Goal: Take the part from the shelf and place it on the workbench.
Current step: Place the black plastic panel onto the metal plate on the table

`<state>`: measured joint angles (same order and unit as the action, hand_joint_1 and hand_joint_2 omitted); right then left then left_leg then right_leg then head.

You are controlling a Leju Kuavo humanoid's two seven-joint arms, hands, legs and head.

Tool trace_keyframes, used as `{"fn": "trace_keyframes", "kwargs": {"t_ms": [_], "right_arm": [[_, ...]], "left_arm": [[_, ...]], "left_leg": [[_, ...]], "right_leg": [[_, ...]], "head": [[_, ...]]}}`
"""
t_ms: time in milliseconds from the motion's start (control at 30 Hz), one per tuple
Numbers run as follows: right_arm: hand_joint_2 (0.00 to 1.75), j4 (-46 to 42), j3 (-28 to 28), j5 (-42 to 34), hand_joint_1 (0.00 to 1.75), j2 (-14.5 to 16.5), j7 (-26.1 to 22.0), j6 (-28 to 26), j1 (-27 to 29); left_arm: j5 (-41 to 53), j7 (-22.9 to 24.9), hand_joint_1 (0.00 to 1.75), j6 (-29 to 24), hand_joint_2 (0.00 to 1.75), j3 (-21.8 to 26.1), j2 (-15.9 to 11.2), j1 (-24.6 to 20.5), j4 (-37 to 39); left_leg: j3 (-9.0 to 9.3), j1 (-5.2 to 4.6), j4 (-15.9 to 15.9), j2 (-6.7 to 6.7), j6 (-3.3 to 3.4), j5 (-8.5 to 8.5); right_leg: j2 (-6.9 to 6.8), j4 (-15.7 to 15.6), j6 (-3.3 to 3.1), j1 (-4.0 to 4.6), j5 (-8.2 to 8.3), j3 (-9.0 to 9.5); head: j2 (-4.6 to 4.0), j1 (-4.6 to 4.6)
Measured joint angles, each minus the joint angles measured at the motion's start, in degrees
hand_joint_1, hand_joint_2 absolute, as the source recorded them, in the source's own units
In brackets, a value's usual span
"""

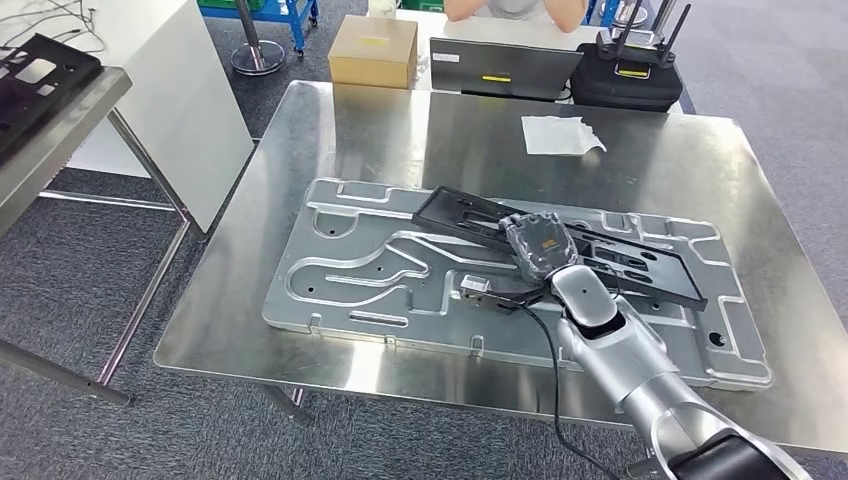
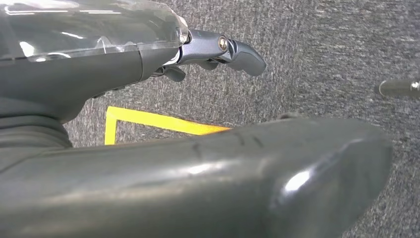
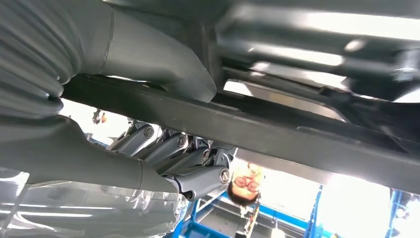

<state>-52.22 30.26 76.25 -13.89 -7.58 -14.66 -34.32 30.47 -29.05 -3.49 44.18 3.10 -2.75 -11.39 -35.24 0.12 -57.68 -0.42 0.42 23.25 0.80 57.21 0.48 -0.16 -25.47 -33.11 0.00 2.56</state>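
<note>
I see the right robot hand gripping the black part, which lies across the grey metal plate on the table. My left robot hand hangs above the floor, fingers open, holding nothing. No label there reads clearly.

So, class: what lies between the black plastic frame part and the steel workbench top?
A large silver stamped metal plate, seen in the head view, under the black frame part.

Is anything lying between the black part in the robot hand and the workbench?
Yes: the large silver plate covers the workbench directly under the black part, which the right robot hand holds.
</note>
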Motion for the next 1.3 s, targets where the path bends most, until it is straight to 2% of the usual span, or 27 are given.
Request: {"fn": "trace_keyframes", "kwargs": {"t_ms": [100,300,600,733,1033,1167,1300], "right_arm": [[1.75,1.1,-0.2,1.0,0.0,2.9,-0.4,0.0,0.5],[1.75,5.5,0.2,1.9,0.0,7.9,-2.0,0.5,-0.4],[1.75,9.6,0.3,0.8,0.0,10.5,-2.4,-0.1,-3.6],[0.0,9.5,0.2,-0.3,0.0,10.7,-2.4,0.1,-3.9],[0.0,4.7,-1.6,-6.8,0.0,10.5,-2.8,0.5,-2.3],[0.0,-3.2,-4.3,-17.7,0.0,10.4,-4.1,4.2,0.4],[0.0,-14.0,-8.6,-33.8,0.0,10.2,-5.3,8.9,3.3]], "left_arm": [[0.1,0.1,0.0,0.0,0.0,0.0,0.0,-0.3,0.0],[-0.4,0.0,0.0,-1.1,0.0,0.8,0.0,-0.6,0.0],[-0.6,0.5,0.0,-1.0,0.0,2.2,0.0,-0.5,0.0],[-0.6,0.5,0.0,-0.8,0.0,2.9,0.0,-0.5,0.0],[-0.4,0.5,0.0,-0.8,0.0,4.5,0.1,-0.4,0.0],[-0.1,0.6,0.0,-0.9,0.0,5.3,0.2,-0.4,0.0],[0.4,0.7,0.0,-1.0,0.0,6.1,0.2,-0.3,0.0]], "left_leg": [[0.24,0.04,0.1,0.28,-0.1,0.08],[0.39,0.11,0.1,0.38,-0.26,0.05],[0.53,0.24,0.1,0.37,-0.51,-0.05],[0.54,0.28,0.1,0.36,-0.54,-0.08],[0.45,0.28,0.1,0.35,-0.56,-0.08],[0.39,0.29,0.1,0.33,-0.62,-0.04],[0.31,0.29,0.1,0.29,-0.67,0.0]], "right_leg": [[0.27,0.1,-0.01,0.04,-0.01,0.1],[0.34,0.2,-0.13,0.09,-0.04,0.1],[0.25,0.3,-0.37,0.26,-0.04,0.21],[0.25,0.3,-0.39,0.3,-0.04,0.22],[0.23,0.3,-0.4,0.31,-0.05,0.1],[0.21,0.4,-0.46,0.31,-0.09,0.02],[0.19,0.4,-0.51,0.31,-0.13,-0.07]], "head": [[0.0,0.0],[0.0,0.0],[0.0,0.0],[0.0,0.0],[0.0,0.0],[0.0,0.0],[0.0,0.0]]}}
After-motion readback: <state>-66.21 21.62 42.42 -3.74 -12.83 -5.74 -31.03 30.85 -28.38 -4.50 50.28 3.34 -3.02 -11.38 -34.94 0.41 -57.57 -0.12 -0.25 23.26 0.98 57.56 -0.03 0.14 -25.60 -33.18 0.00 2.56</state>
